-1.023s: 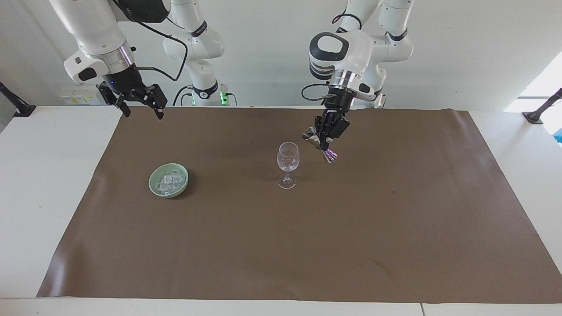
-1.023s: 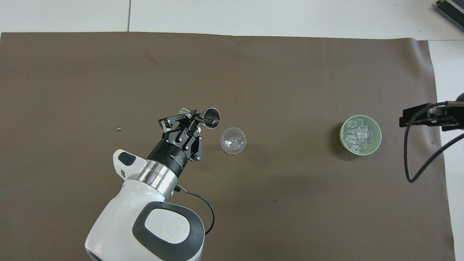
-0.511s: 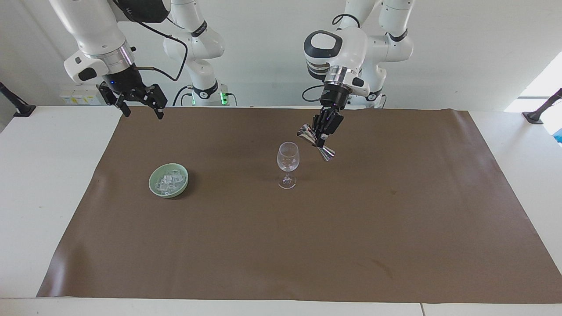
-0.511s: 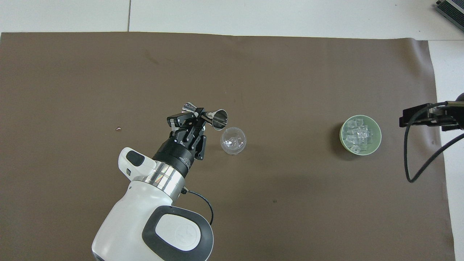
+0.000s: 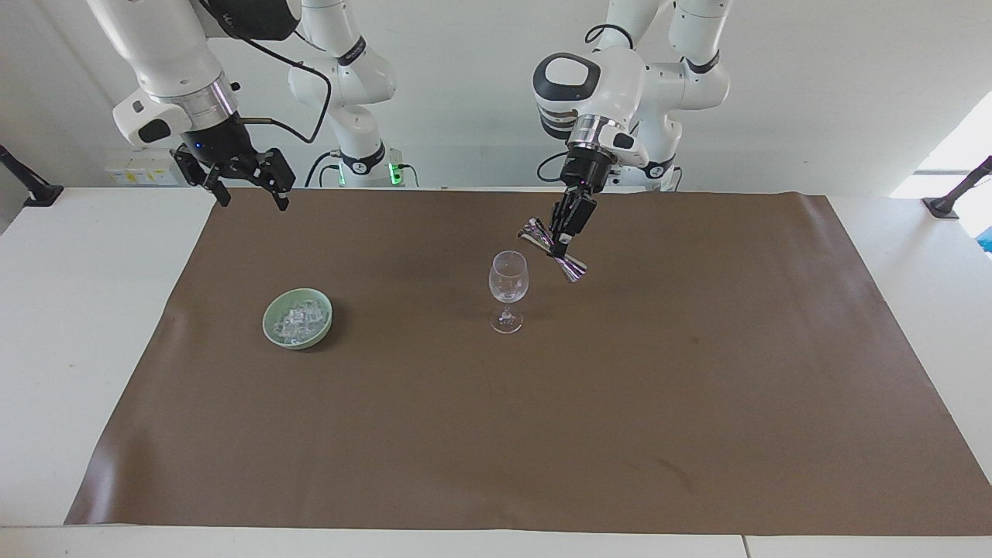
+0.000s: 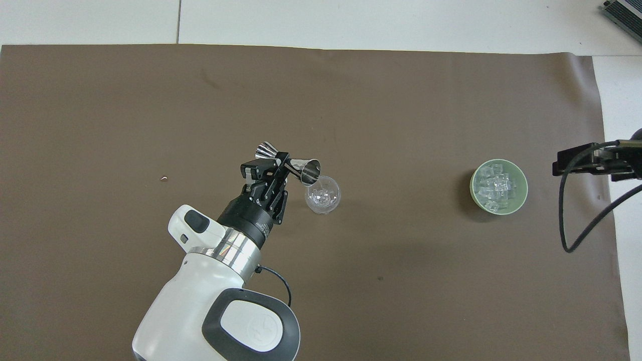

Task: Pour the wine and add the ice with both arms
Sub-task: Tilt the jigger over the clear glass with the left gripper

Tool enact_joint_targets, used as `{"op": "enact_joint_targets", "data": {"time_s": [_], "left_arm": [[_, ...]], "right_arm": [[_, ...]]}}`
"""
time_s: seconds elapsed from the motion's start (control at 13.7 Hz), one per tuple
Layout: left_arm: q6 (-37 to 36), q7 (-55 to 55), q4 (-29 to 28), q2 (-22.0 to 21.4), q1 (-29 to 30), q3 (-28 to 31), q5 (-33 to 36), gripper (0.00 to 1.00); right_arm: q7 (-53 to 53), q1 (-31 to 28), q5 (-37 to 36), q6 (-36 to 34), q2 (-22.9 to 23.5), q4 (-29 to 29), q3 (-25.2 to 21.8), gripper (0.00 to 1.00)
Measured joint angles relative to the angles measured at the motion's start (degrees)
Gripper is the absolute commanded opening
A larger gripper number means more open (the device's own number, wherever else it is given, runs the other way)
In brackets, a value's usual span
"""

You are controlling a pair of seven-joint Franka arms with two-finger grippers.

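Left gripper [image 5: 563, 237] pinching steel jigger [image 5: 553, 250] at its waist – jigger tilted, one mouth at rim of wine glass [image 5: 508, 288], glass upright mid-mat

Right gripper [image 5: 246, 186] waits, fingers spread, over mat edge at right arm's end

Ice [image 5: 297, 320] heaped in green bowl [image 5: 273, 329] on brown mat [image 5: 542, 434] – well apart from glass, toward right arm's end
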Motion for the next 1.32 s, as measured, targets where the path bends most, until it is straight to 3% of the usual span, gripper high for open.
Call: {"op": "enact_joint_targets", "data": {"time_s": [1.32], "left_arm": [[0.3, 14.8, -0.4, 1.5, -0.3, -0.1, 0.0, 0.00]], "right_arm": [[0.0, 0.0, 0.0, 0.0, 0.0, 0.0, 0.0, 1.00]]}}
